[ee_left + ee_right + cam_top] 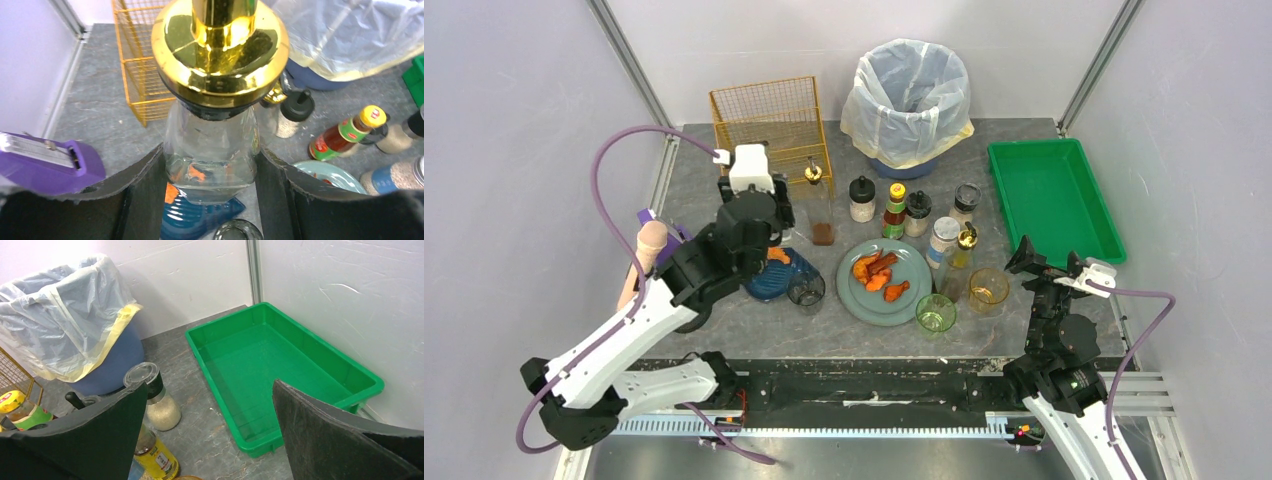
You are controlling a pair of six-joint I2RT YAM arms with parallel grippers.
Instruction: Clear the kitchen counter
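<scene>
The kitchen counter (1024,325) is a dark grey veined slab crowded with dishes and bottles. My left gripper (210,170) is shut on a clear glass bottle with a shiny gold cap (220,45); both fingers press its sides. The bottle hangs above a blue ribbed dish (195,220). In the top view the left gripper (759,235) hides that bottle. My right gripper (210,440) is open and holds nothing. It hovers over the counter (200,405) beside the near left corner of the green tray (280,365).
A grey plate (884,300) holds orange food. Around it stand a clear (806,292), a green (935,313) and an amber glass (988,290), plus several jars and bottles (895,208). Behind are a wire basket (769,125), a lined bin (909,95) and the tray (1049,200).
</scene>
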